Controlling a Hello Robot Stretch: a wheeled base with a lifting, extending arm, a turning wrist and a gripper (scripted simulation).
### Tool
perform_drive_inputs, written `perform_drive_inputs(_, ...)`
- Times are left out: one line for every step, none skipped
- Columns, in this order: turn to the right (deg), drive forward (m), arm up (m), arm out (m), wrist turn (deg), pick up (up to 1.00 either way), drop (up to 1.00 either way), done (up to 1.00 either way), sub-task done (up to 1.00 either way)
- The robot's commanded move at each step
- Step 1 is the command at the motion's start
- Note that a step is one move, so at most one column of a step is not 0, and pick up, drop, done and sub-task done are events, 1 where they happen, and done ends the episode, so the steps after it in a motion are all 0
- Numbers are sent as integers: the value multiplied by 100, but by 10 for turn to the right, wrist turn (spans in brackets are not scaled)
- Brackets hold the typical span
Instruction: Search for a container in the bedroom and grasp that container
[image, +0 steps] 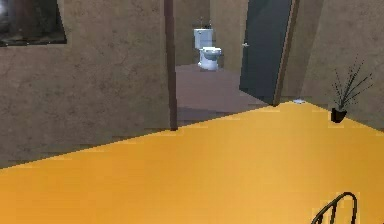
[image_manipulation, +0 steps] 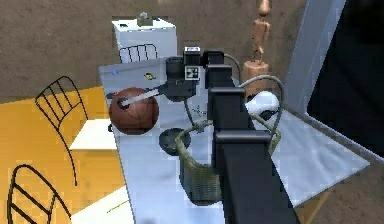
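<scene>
1. Progress: the arm (image_manipulation: 245, 165) reaches out over a grey table (image_manipulation: 320, 150), and the gripper (image_manipulation: 128, 99) lies at a brown ball (image_manipulation: 133, 120). I cannot tell whether its fingers are spread or pressed together, nor whether it holds anything. I judge the search nearly over and the grasp not yet made. No bed shows, so the room is unsure.
2. Nearest the gripper: one ball at the fingertips, and one dark shallow dish (image_manipulation: 176, 137) just back from it.
3. Farther back toward the robot, just beside the arm: one greenish open-topped vessel (image_manipulation: 198, 175), the likeliest container.
4. Across the arm from the gripper: one white object (image_manipulation: 262, 103) among wire loops.
5. Beyond the gripper: one white box (image_manipulation: 140, 40) and one wooden figure (image_manipulation: 263, 35).
6. Around the table, off the gripper's side: three black wire chairs (image_manipulation: 58, 100).
7. Well away, in the forward view: one toilet (image: 207, 48), one dark door (image: 265, 45), one potted plant (image: 340, 113).
</scene>
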Motion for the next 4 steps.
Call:
perform_drive_inputs(0,0,0,0,330,0,0,0,0)
perform_drive_inputs(0,0,-24,0,0,0,0,0,0)
perform_drive_inputs(0,0,0,0,0,100,0,0,0)
perform_drive_inputs(0,0,10,0,0,0,0,0,0)
